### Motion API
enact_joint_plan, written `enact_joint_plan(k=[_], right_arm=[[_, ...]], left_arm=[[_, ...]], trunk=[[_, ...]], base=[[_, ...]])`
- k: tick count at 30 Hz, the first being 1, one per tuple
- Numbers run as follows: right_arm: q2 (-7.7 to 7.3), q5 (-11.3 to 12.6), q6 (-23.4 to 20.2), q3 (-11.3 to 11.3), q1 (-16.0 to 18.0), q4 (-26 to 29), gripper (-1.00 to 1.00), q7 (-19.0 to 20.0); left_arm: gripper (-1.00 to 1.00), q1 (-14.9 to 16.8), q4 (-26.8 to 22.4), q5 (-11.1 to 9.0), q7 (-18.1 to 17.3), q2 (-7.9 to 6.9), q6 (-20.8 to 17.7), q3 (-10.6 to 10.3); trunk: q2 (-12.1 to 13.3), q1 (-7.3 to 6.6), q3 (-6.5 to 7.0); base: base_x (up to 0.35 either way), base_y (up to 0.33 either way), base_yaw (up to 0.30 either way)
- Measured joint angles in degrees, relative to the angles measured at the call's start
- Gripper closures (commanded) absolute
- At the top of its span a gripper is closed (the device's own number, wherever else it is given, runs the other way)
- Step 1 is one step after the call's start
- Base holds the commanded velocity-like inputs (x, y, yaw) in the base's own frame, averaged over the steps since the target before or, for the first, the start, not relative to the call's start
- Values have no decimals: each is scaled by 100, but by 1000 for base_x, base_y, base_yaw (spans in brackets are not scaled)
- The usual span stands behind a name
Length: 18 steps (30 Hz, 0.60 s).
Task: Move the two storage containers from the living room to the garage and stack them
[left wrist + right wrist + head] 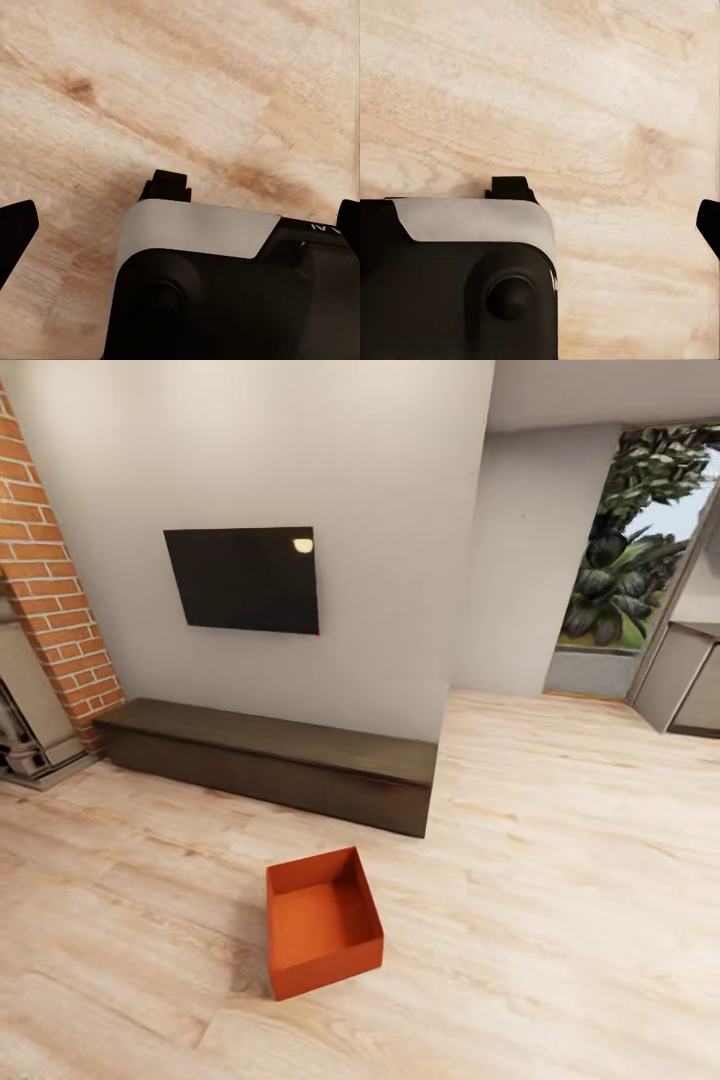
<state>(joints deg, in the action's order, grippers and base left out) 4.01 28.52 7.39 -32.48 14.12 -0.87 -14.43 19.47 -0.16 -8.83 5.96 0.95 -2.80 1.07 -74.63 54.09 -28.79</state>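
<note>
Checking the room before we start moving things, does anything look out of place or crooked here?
One orange storage container sits alone on the wood floor, turned at an angle to the dark cabinet. It is upright, empty and undamaged. Nothing else stands out.

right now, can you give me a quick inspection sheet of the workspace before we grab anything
Surface: light wood plank floor, bare around the box.
Job's things: one orange-red rectangular topless storage container sits upright on the planks, empty inside, in front of the long low dark cabinet. A second container: nothing seen.
Clutter: nothing seen.
End effectors: in the wrist views, dark finger parts of the left end effector and right end effector hang over plank floor, holding nothing; open or shut cannot be told.
Cables: nothing seen.
Surroundings: black wall TV above the cabinet, brick fireplace at the left, doorway with green plants at the right.
</note>
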Motion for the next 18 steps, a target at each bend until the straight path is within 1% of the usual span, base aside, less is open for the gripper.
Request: enact_joint_plan(k=[18], right_arm=[[0,0,0,0,0,0,-100,17]], left_arm=[[-100,0,0,-1,-3,0,0,0]], trunk=[[0,0,0]], base=[[288,-154,268]])
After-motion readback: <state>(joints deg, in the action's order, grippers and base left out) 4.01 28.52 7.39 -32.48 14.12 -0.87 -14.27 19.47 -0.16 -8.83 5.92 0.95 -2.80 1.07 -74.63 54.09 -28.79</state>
